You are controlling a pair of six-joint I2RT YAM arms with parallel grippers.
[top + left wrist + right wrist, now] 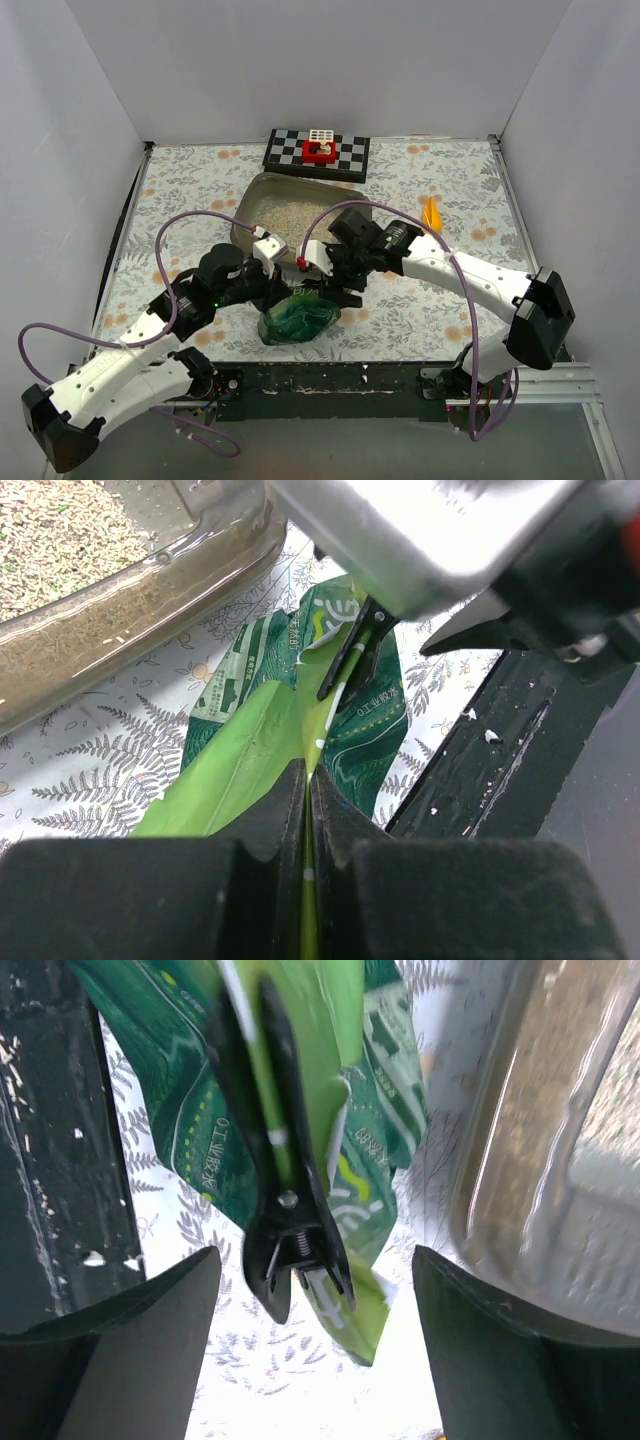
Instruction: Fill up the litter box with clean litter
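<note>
Bright, even light; glare on litter box (pixel 165 558) rim; blurry foregrounds.

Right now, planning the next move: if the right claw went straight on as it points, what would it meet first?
Probably the black clip on the green bag, lying between the open fingers of the right claw; how far off is unclear.

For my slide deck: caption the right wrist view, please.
Open right pincer straddles the black spring clip on the crinkly glossy green bag, beside the shallow grey-brown plastic litter box.
</note>
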